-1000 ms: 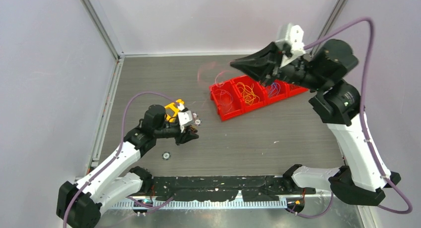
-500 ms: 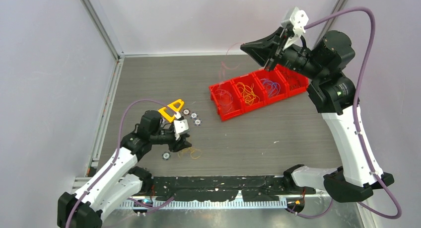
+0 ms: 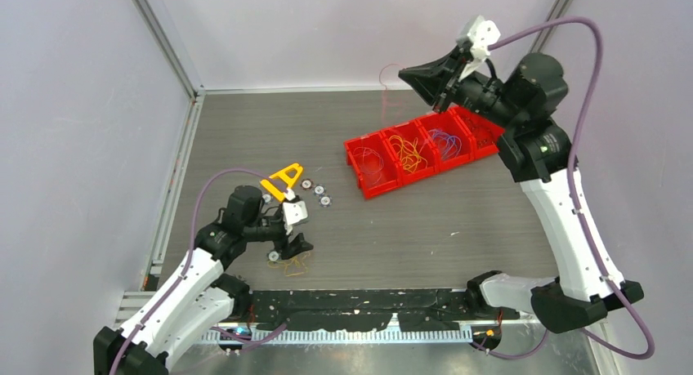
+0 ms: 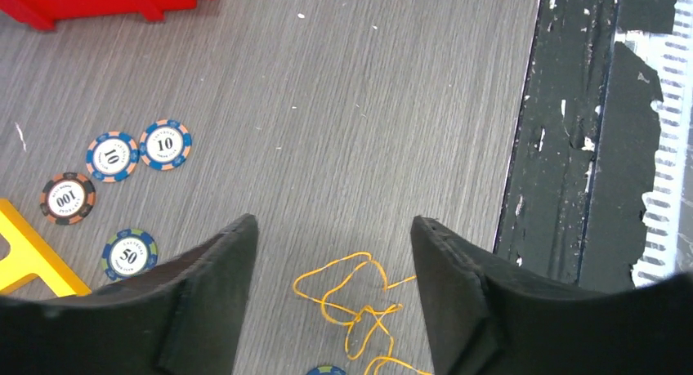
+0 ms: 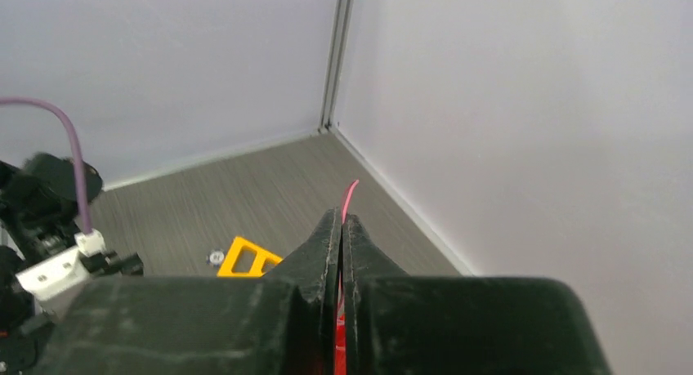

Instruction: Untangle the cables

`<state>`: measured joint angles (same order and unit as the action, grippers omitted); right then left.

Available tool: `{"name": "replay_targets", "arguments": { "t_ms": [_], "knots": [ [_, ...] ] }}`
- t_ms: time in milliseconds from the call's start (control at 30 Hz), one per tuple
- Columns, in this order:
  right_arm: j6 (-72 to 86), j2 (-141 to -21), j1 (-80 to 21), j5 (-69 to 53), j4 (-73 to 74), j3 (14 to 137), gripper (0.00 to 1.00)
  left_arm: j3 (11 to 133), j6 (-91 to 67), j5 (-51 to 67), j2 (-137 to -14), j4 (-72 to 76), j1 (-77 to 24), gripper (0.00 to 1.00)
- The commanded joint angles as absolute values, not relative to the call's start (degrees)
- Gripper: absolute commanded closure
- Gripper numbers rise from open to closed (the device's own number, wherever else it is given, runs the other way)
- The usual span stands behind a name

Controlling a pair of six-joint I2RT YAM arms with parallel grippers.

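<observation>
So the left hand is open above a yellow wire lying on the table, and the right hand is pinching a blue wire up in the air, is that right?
Almost. The right hand pinches a pink-red wire, not a blue one; the right wrist view shows it. The left hand is indeed open above the yellow wire on the table.

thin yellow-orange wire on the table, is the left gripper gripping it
No, the thin yellow-orange wire lies loose on the grey table below the left gripper's open jaws.
</observation>
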<state>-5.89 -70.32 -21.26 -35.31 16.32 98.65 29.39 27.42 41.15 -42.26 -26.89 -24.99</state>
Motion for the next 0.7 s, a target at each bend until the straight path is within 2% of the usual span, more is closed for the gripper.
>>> {"name": "replay_targets", "arguments": {
  "t_ms": [0, 100, 233, 667],
  "knots": [
    [-11.15, -70.79, -21.09, -32.14, 15.32, 92.87, 0.95, 32.56, 24.31, 40.9, -40.94, -26.4, -24.65, 0.24],
    [-12.77, -71.03, -21.1, -31.38, 14.84, 87.49, 0.95, 34.41, 22.73, 40.87, -40.76, -26.9, -24.61, 0.16],
    [-13.04, -71.95, -21.12, -31.76, 12.66, 82.34, 0.95, 36.13, 21.11, 40.77, -40.31, -26.78, -24.61, 0.11],
    [-16.26, -82.19, -21.09, -28.43, 7.81, 76.87, 0.95, 35.89, 19.81, 39.57, -39.64, -25.97, -24.61, 0.09]
  ]
}}
